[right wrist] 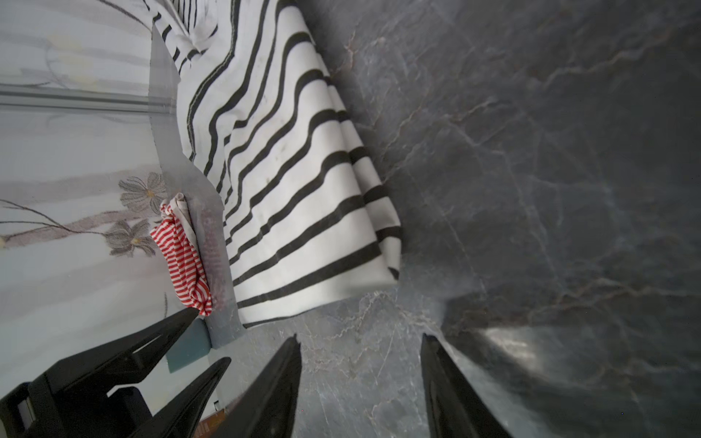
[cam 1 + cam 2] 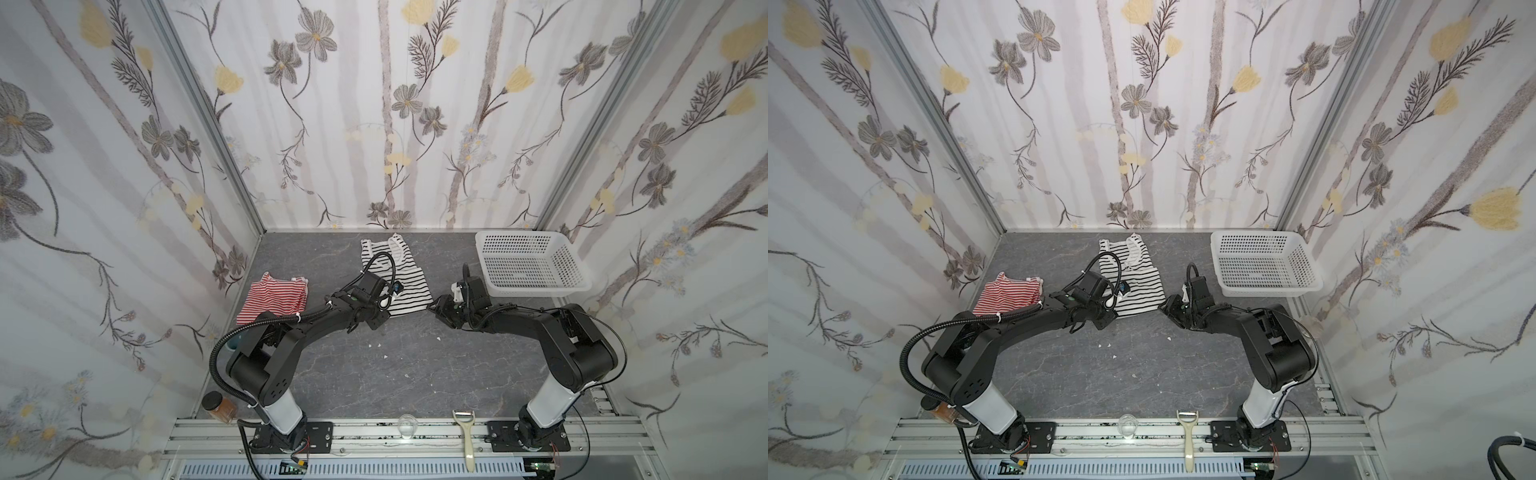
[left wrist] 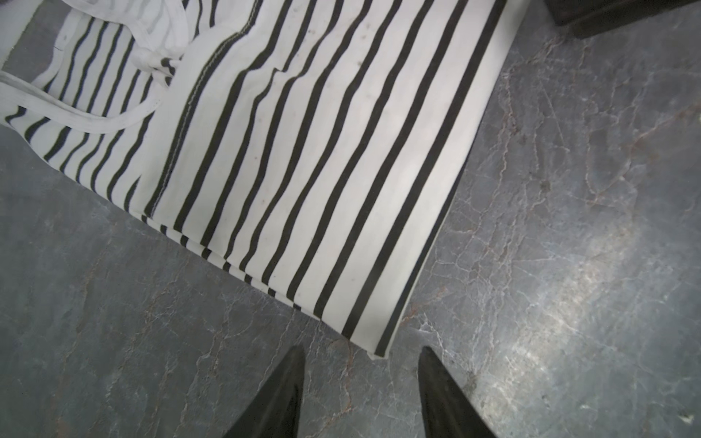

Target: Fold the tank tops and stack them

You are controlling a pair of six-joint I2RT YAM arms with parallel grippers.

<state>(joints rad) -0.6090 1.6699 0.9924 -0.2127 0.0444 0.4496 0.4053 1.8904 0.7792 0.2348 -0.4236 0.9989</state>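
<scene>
Altogether, one white perforated basket (image 2: 540,287) sits right of centre on the grey table (image 2: 374,374). Two tank tops lie there: the black-striped tank top (image 2: 409,286), folded, at centre, and the red-striped tank top (image 2: 274,297), bunched, to its left. One peeler (image 2: 468,444) lies at the bottom. Two grippers flank the black-striped top's near corners: left gripper (image 3: 360,352) and right gripper (image 1: 360,339), both spread and empty.

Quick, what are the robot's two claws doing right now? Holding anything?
Left gripper: open, holding nothing, beside a corner of the black-striped top.
Right gripper: open, holding nothing.
</scene>
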